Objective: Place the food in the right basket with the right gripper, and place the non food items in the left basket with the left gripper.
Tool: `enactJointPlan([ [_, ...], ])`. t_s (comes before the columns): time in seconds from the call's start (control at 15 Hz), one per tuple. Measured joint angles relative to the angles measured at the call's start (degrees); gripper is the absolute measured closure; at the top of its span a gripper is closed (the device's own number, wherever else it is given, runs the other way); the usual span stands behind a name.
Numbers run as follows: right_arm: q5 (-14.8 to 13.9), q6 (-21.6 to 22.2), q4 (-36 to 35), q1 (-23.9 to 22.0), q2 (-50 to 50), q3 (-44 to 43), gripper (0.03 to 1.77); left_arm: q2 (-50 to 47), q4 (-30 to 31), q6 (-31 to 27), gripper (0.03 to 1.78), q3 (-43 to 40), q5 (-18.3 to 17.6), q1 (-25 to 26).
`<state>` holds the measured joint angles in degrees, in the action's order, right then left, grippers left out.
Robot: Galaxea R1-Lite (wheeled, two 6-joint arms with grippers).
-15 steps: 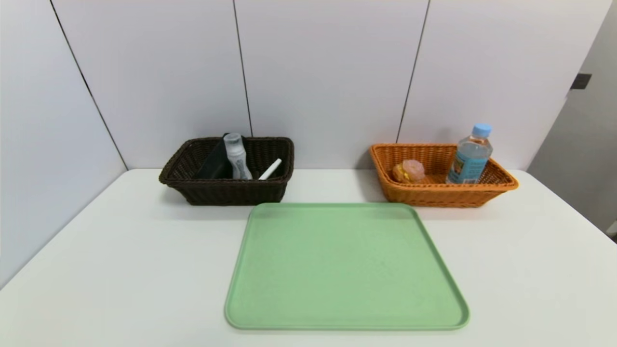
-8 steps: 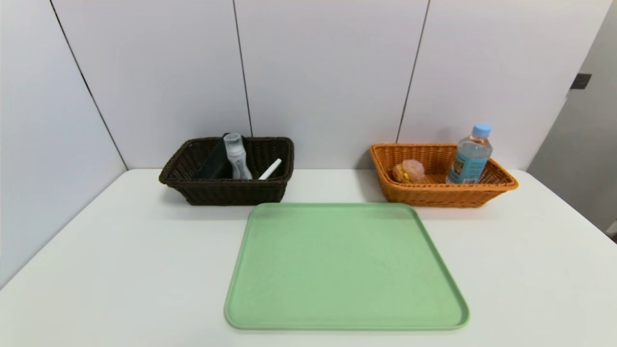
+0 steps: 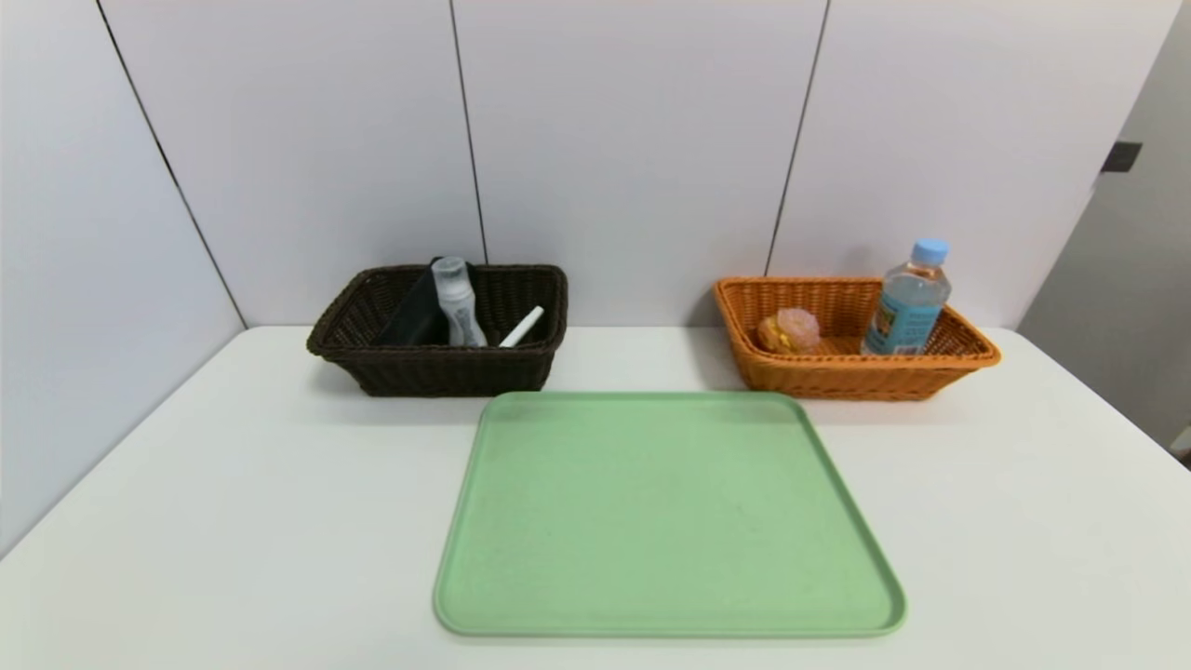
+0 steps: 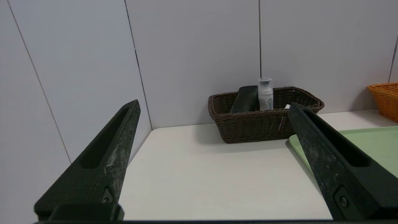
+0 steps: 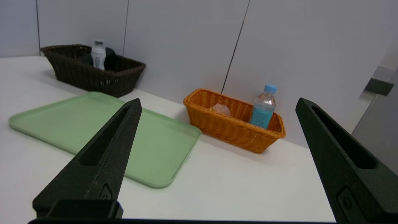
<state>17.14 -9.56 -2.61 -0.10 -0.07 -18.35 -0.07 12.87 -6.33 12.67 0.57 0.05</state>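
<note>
Tabletop (image 3: pixel 233 521): white, set into a corner of grey wall panels (image 3: pixel 633 140).

Green tray (image 3: pixel 665 512) lies flat at the middle of the tabletop, reaching close to the near edge; nothing on it.

Dark brown wicker basket (image 3: pixel 437 368) sits at the far edge, left of centre, just beyond the tray's far left corner. Inside: a black flat item (image 3: pixel 414 321) leaning against the back wall, a clear bottle with a grey cap (image 3: pixel 456 302) standing upright beside it, and a white stick-shaped item (image 3: pixel 521 328) leaning on the front right rim.

Orange wicker basket (image 3: pixel 837 372) sits at the far edge, right of centre, just beyond the tray's far right corner. Inside: a water bottle with a blue cap and blue label (image 3: pixel 909 300), upright at the right end, and a pink and yellow wrapped snack (image 3: pixel 789 330) at the left end; exact kind cannot be told.

Left gripper (image 4: pixel 214 104): seen only from its wrist camera, above the tabletop's near left part, facing the brown basket; jaws spread wide, nothing between them.

Right gripper (image 5: pixel 217 104): seen only from its wrist camera, above the near right part, facing the orange basket; jaws spread wide, nothing held.
</note>
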Motion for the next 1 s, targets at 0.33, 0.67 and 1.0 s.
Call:
enactJointPlan([
  [0.33,-0.78,-0.02,-8.41,0.0,0.0,5.95,0.09,0.0,3.66,-0.23,0.12,-3.27,-0.11,0.02],
  [0.67,-0.8,-0.2,-8.87,0.0,0.0,10.11,0.09,0.0,10.54,-0.26,0.12,-11.43,-0.33,0.0],
  [1.0,-2.32,-1.3,-9.48,0.0,0.0,17.73,0.09,0.0,6.55,0.63,0.12,-12.62,-0.09,0.0],
])
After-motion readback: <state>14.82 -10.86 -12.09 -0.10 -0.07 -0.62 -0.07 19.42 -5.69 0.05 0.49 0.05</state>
